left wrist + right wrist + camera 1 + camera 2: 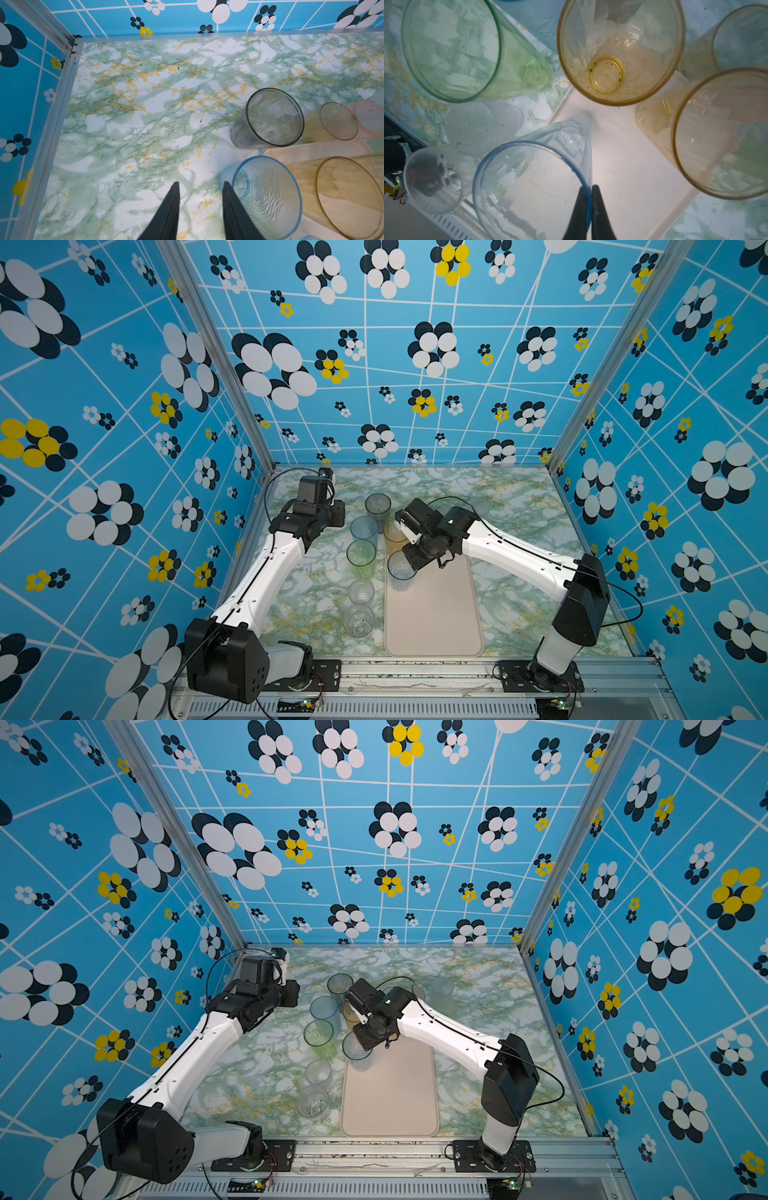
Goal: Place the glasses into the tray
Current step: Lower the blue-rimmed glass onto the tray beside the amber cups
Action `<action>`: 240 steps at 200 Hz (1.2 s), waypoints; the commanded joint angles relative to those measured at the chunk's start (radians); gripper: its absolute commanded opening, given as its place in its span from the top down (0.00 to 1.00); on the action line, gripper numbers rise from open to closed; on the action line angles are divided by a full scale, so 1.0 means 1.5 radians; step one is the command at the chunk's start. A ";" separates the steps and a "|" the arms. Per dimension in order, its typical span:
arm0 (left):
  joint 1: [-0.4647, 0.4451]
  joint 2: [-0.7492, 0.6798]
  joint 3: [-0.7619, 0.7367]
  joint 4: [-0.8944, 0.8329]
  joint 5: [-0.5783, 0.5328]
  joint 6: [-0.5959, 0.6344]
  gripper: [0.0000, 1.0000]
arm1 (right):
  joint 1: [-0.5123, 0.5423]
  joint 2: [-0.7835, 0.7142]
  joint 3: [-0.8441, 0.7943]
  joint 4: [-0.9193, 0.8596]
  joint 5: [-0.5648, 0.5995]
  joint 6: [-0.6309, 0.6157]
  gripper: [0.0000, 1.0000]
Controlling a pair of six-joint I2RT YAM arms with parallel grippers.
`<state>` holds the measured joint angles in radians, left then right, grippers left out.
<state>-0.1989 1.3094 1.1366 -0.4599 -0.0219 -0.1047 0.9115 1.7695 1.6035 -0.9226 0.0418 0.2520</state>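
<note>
— Since the right arm covers it from above, where is the right claw (589, 186)?
— Its wrist view shows it pinched tight on the wall of the clear plastic tumbler with a blue rim (533, 182), over a far corner of the flat pale cream tray (436, 614). I cannot tell if the tumbler touches the tray.
— And the left claw (200, 182)?
— Partly open, holding nothing, above the green marble surface (135, 124), just beside a ribbed blue tumbler (266, 197). One amber tumbler (392, 533) hides mostly under the right arm.

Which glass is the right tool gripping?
The smooth blue glass at the tray's corner: the right tool pinches its rim. The other blue glass is rippled and stands off the tray.
</note>
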 commanded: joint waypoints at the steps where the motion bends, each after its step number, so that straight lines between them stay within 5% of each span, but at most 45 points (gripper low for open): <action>1: -0.004 0.009 0.026 -0.013 0.009 0.010 0.64 | 0.004 0.016 0.033 0.008 -0.010 0.010 0.99; 240: -0.004 -0.010 0.036 -0.052 0.010 0.023 0.64 | -0.019 0.053 0.039 0.010 -0.032 0.009 0.90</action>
<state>-0.1989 1.3167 1.1481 -0.5056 -0.0219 -0.0853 0.8875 1.8339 1.6390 -0.9154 0.0120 0.2592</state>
